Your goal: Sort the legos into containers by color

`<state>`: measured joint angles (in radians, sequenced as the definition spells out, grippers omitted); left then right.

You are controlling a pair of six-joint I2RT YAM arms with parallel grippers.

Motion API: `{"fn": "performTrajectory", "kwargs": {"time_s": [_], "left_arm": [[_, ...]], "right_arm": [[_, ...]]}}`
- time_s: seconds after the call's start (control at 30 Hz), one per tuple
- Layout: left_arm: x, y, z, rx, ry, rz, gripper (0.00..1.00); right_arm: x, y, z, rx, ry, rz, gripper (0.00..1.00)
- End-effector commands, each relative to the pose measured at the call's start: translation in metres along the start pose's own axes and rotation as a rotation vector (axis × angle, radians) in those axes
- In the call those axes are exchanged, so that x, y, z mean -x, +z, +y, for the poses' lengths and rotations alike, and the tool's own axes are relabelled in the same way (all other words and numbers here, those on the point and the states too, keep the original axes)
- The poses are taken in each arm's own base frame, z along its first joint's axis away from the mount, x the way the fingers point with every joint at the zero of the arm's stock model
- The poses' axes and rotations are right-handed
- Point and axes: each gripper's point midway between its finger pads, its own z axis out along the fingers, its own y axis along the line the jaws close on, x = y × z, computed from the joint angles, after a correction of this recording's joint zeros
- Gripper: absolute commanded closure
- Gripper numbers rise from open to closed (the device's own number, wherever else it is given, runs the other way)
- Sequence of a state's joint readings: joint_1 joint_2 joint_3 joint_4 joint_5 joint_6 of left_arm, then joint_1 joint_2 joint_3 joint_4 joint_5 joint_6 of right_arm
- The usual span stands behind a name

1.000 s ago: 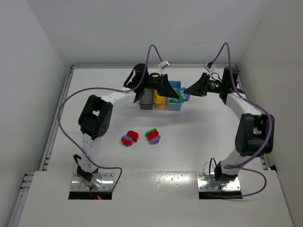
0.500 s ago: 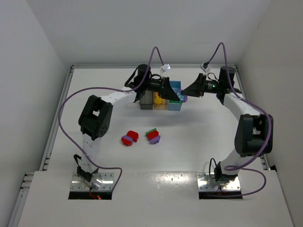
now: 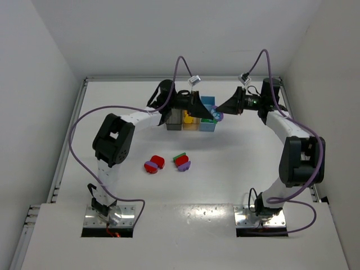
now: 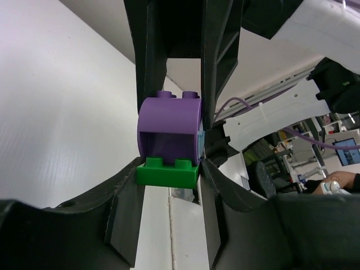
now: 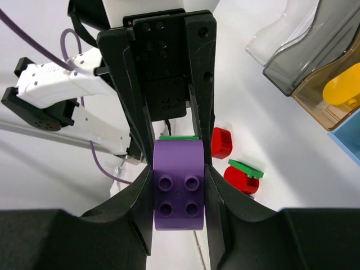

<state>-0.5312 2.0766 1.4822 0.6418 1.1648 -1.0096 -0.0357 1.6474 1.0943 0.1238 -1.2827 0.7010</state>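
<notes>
White worktop (image 3: 236,169), bins (image 3: 190,125) at the back. My left pincer (image 4: 169,167) squeezes the green plate (image 4: 166,174) and my right pincer (image 5: 178,169) squeezes the purple brick (image 5: 178,185), beside the blue bin (image 3: 209,126). They barely moved this last second and are still stuck together, so no sorting yet

Purple brick (image 4: 169,126): smooth plastic, soft sheen. Green brick (image 4: 167,172): same plastic. Right gripper's fingers (image 5: 134,211): matt black plastic. Grey bin (image 5: 315,53), tan bin (image 5: 323,104): glossy see-through plastic. Bench (image 3: 225,169): matt white. Base plates (image 3: 109,215): shiny metal.
</notes>
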Motion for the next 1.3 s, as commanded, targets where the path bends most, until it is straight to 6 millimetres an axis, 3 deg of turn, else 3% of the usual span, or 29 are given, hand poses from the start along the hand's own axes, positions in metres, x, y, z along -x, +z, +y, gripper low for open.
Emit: {"fn": "performTrajectory", "kwargs": {"time_s": [0.0, 0.2, 0.3, 0.33, 0.37, 0.5, 0.6, 0.63, 0.67, 0.77, 0.83, 0.93, 0.97, 1.07, 1.13, 1.17, 1.27], "left_arm": [[0.01, -0.002, -0.033, -0.08, 0.124, -0.017, 0.79], [-0.009, -0.009, -0.033, -0.048, 0.105, 0.005, 0.8], [-0.022, -0.022, -0.02, 0.017, 0.074, -0.001, 0.8], [-0.022, -0.031, -0.025, 0.037, 0.066, -0.004, 0.8], [-0.025, -0.041, -0.015, 0.085, 0.079, -0.021, 0.8], [-0.028, -0.073, -0.01, 0.253, 0.135, -0.032, 0.8], [-0.011, -0.095, -0.001, 0.404, 0.183, -0.088, 0.8], [-0.014, -0.1, 0.003, 0.454, 0.183, -0.083, 0.8], [0.001, -0.113, 0.005, 0.547, 0.212, -0.132, 0.8], [0.02, -0.147, 0.014, 0.76, 0.24, -0.222, 0.8], [0.027, -0.156, 0.014, 0.821, 0.289, -0.221, 0.8], [0.026, -0.144, 0.019, 0.841, 0.312, -0.184, 0.8], [0.028, -0.132, 0.016, 0.82, 0.336, -0.168, 0.8], [0.023, -0.112, 0.04, 0.822, 0.317, -0.13, 0.8], [0.032, -0.097, 0.05, 0.806, 0.301, -0.128, 0.8], [0.04, -0.089, 0.068, 0.804, 0.265, -0.139, 0.8], [0.054, -0.062, 0.092, 0.773, 0.271, -0.13, 0.8]], "right_arm": [[0.014, -0.005, 0.017, 0.018, -0.063, -0.019, 1.0], [0.034, -0.013, 0.017, 0.006, -0.098, -0.05, 1.0], [0.041, -0.015, 0.012, 0.001, -0.099, -0.057, 1.0], [0.044, -0.015, 0.011, 0.001, -0.102, -0.058, 1.0], [0.047, -0.015, 0.013, 0.002, -0.111, -0.06, 1.0], [0.053, -0.009, 0.006, -0.007, -0.126, -0.064, 1.0], [0.052, 0.0, 0.0, -0.011, -0.116, -0.055, 1.0], [0.051, 0.001, -0.006, -0.013, -0.1, -0.052, 1.0], [0.052, 0.005, -0.009, -0.02, -0.11, -0.053, 1.0], [0.059, 0.011, -0.015, -0.045, -0.125, -0.056, 1.0], [0.055, 0.02, -0.023, -0.039, -0.099, -0.034, 1.0], [0.055, 0.027, -0.028, -0.03, -0.09, -0.026, 1.0], [0.058, 0.027, -0.026, -0.027, -0.107, -0.031, 1.0], [0.065, 0.027, -0.021, -0.023, -0.119, -0.037, 1.0], [0.062, 0.027, -0.023, -0.025, -0.11, -0.034, 1.0], [0.061, 0.026, -0.017, -0.017, -0.113, -0.03, 1.0], [0.056, 0.014, -0.016, -0.034, -0.106, -0.045, 1.0]]}}
